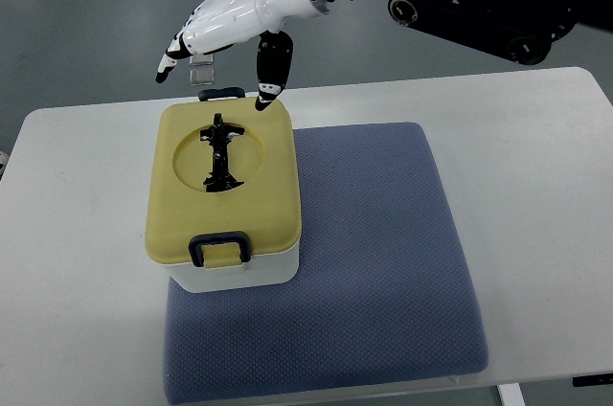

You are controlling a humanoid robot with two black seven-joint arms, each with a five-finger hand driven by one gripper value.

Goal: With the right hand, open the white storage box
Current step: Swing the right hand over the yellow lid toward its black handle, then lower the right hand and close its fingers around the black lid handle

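Grey floor behind your white worktop (536, 138), blue mat (383, 253) across its middle, white storage box (225, 195) with yellow lid shut on mat's left edge, right hand (230, 23) above its far latch, fingers (271, 71) apart, holding nothing.

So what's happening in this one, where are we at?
The robot's right hand reaches in over the far edge of a white storage box, fingers spread, thumb tip at the far latch. Nothing is grasped. The yellow lid is still on and the near latch looks shut. The box sits on a blue mat on the white table.
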